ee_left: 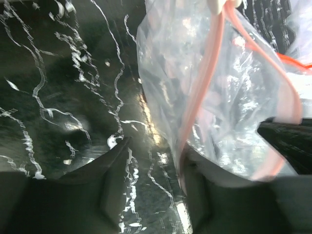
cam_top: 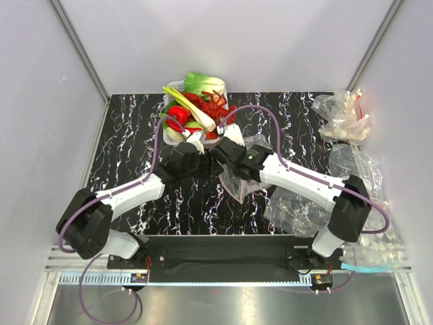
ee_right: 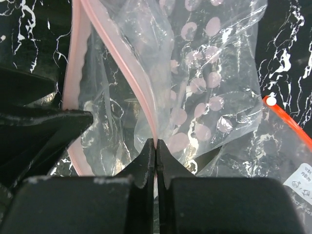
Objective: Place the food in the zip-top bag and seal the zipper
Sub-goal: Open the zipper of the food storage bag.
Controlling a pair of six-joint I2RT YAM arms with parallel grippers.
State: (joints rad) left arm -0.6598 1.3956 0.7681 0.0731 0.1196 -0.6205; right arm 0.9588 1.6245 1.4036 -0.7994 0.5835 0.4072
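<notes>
Zero food bagged so far, mouth only being opened

Two arms met mid-desk [cam_top: 128, 149] at the one zip-top bag [ee_right: 204, 97], just in front of the one white tub [cam_top: 167, 128] where all the food [cam_top: 199, 108] sat heaped, too piled to count. Right gripper [ee_right: 156, 146] jaws were pinched tight on one lip of the pink zipper [ee_right: 75, 58]. Left gripper [ee_left: 153, 151] jaws stood apart, with a lip against one finger. Filling and sealing remained, I reckon. Roughly four spare bags [cam_top: 345, 122] lay at the right.

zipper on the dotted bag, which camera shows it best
Right wrist: the zipper runs large and sharp, both sides of the open mouth visible, the right end effector pinched shut on it. Left wrist shows the zipper too, but blurred. Top external: the arms hide part of it.
</notes>
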